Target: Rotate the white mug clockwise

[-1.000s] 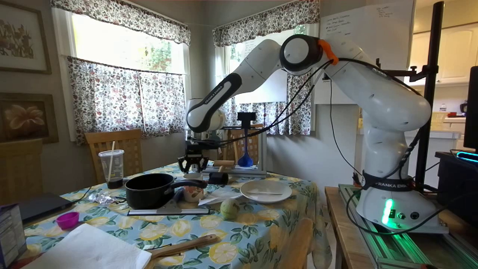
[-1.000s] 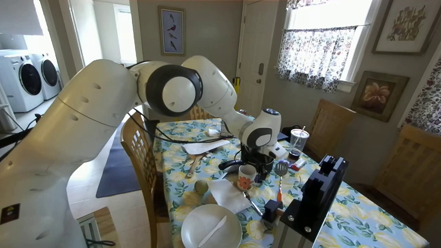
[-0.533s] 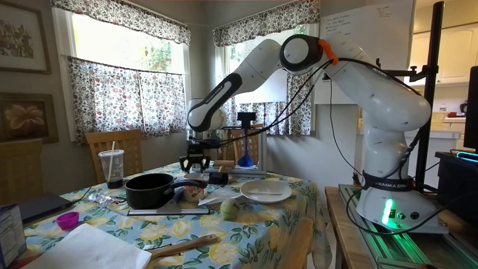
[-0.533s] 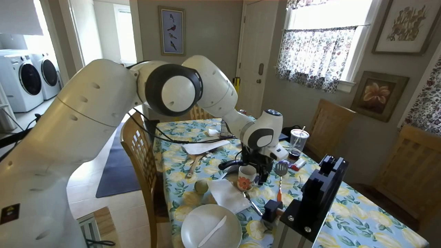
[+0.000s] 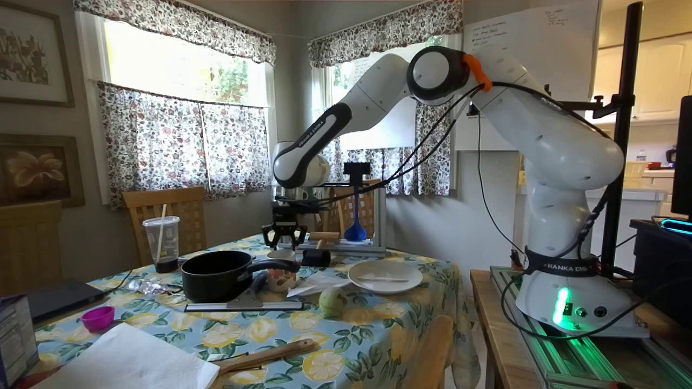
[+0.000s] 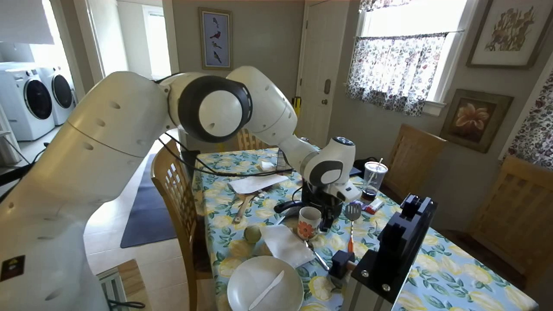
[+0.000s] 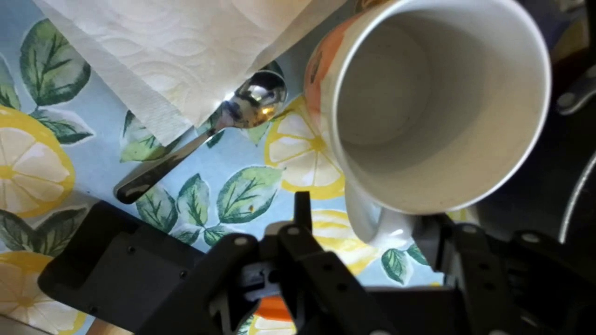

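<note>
One upright white mug (image 7: 437, 111), orange-flowered outside, pale within; claw (image 7: 364, 210) with jaws apart

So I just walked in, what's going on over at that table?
A robot arm holds its open gripper at a flowered white mug, which stands upright on the table near a black pan. In the wrist view, the handle shows between the parted fingers, though whether they touch it I can't tell. It's likely there to turn the mug.

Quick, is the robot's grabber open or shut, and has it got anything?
Gripper: open, holding nothing; the white mug isn't gripped.
</note>
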Controlling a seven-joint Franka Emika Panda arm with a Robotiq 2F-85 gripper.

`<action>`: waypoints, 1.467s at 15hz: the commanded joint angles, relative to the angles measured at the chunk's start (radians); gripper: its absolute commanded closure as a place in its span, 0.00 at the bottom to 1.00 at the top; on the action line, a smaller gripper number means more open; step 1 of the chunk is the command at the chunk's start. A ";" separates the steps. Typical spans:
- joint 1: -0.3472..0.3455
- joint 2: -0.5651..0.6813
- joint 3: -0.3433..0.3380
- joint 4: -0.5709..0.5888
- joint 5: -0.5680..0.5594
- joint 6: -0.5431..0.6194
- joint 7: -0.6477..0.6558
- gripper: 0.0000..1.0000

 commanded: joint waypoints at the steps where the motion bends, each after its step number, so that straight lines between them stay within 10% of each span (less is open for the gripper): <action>1: 0.010 -0.063 -0.020 -0.087 0.028 0.016 0.038 0.39; 22: 0.003 -0.275 -0.025 -0.420 0.111 0.123 0.224 0.40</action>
